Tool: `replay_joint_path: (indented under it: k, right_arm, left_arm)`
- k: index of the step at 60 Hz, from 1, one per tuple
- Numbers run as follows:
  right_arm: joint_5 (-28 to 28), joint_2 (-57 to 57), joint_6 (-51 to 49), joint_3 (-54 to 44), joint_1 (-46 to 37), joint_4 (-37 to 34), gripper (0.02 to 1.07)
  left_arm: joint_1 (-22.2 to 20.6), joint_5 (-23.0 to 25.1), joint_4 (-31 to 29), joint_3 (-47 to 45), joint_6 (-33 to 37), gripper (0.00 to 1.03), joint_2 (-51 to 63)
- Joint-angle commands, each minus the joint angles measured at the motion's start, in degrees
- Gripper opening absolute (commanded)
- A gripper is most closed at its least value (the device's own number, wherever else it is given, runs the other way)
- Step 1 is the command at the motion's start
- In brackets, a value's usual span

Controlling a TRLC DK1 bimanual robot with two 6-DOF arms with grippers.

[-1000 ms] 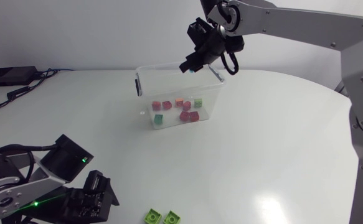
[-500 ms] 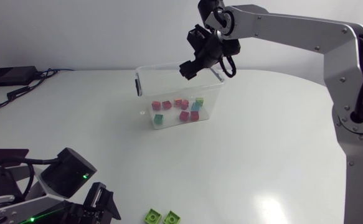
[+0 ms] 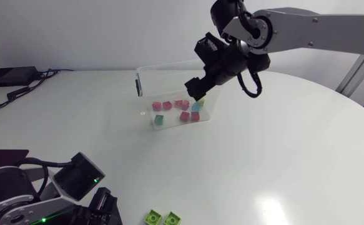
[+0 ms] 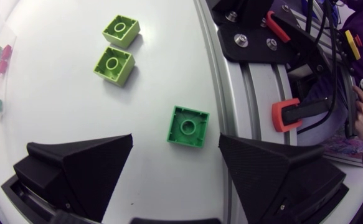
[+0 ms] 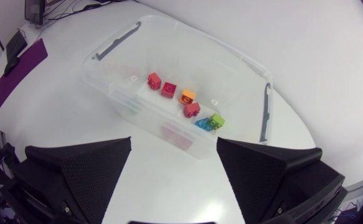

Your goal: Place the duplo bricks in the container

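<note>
In the head view my right arm comes in from the right, and the right claw hangs over the right end of the clear container, which stands toward the far edge of the tabletop. I can't judge its fingers from there. The right wrist view settles it: the claw is spread wide and empty, looking down into the container. Inside I count five red bricks, an orange brick, and a blue brick touching a yellow-green brick. Through the front wall, the head view adds a green brick that the wrist view doesn't make clear.

My left arm sits at the near left corner, its claw cut off by the view's lower edge. The left wrist view shows the left claw released, with a dark green brick just ahead between the fingertips, touching neither and close to the tabletop's near edge. The head view shows no sign of this brick. Further ahead lie two lime bricks side by side, and these show in both views
</note>
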Motion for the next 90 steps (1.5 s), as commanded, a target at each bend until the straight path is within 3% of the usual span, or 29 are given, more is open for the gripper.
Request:
replay_joint_path:
  k: [1,15,25,38,48,56,66,90]
  right_arm:
    - [-0.3,-2.7,1.1,-4.4,0.6,0.8,1.02]
    - [-0.3,-7.0,1.1,-9.4,1.4,1.0,1.02]
    - [-0.5,-9.8,1.1,-12.5,1.7,1.2,1.02]
    - [-0.5,-15.0,1.0,-17.2,2.2,1.2,1.02]
    - [-0.6,-17.9,1.1,-20.8,2.2,1.2,1.02]
    - [-0.6,-19.7,1.4,-24.4,3.8,1.2,1.02]
    - [-0.7,-22.0,3.4,-28.3,8.7,0.3,1.02]
    - [-2.8,-18.4,7.6,-31.0,20.7,-4.3,1.02]
  left_arm:
    - [-0.6,0.5,-0.7,1.9,0.2,0.95,2.2]
    - [-3.9,-0.9,-1.4,4.2,-0.3,0.95,6.1]
    - [-4.6,-1.4,-1.3,6.1,-0.4,0.88,9.9]
    - [-5.0,-1.4,-0.6,8.1,-0.4,0.53,17.7]
    - [-4.8,-1.4,1.4,8.9,-0.6,0.05,19.2]
    - [-4.4,-1.4,0.7,9.5,-0.5,0.03,18.6]
    - [-0.7,-1.4,-3.4,11.8,0.7,0.03,14.4]
    - [13.9,1.0,-9.7,27.2,5.1,0.03,6.6]
